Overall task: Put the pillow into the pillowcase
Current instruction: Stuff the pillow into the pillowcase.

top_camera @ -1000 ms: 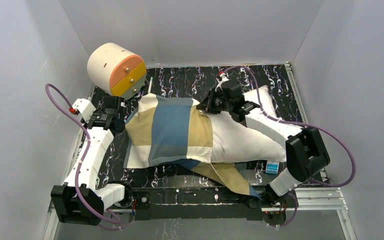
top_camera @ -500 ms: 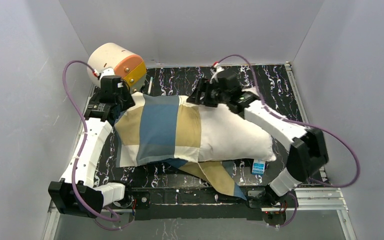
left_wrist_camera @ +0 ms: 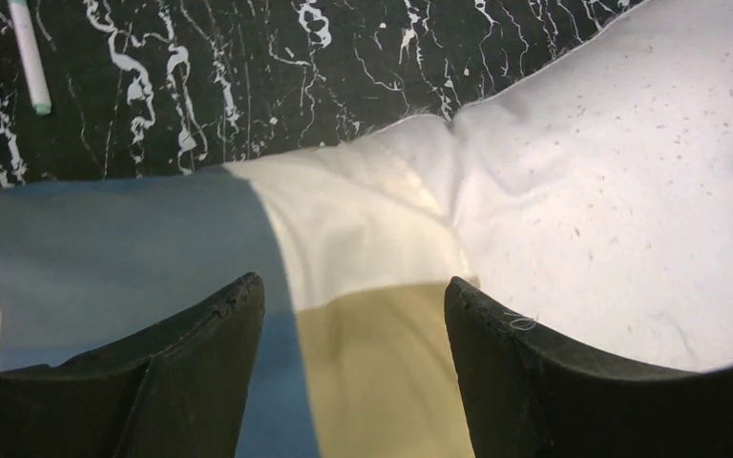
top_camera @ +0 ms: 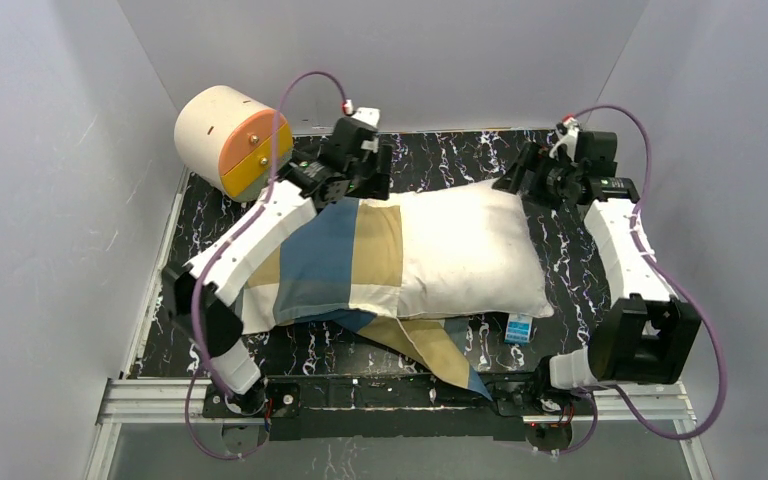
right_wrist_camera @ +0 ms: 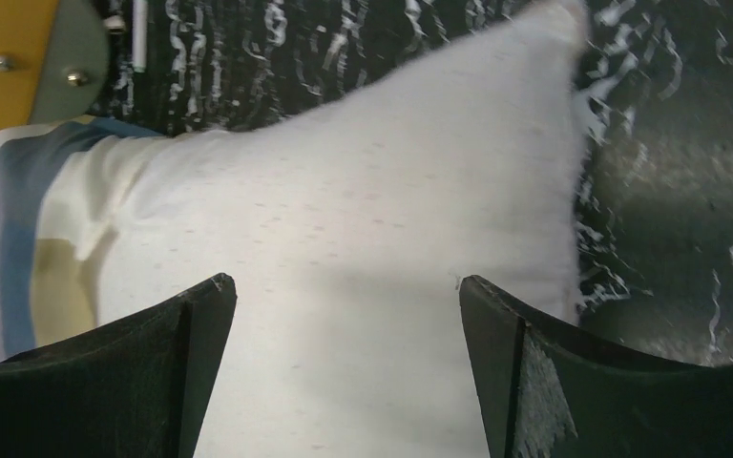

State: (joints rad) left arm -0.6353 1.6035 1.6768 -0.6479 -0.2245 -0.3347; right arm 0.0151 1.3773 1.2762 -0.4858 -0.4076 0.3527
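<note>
Pillow [top_camera: 465, 248] partly sleeved on the tabletop [top_camera: 440, 158], both hands empty above it.

Its left end is hidden inside the pillowcase [top_camera: 332, 262], and the left arm covers that cover's far-left corner. The left hand [left_wrist_camera: 351, 286] and right hand [right_wrist_camera: 344, 283] hang with fingers spread apart, gripping nothing. The print on a small blue-and-white box [top_camera: 519, 328] by the pillow's near right corner is too small to read.
</note>
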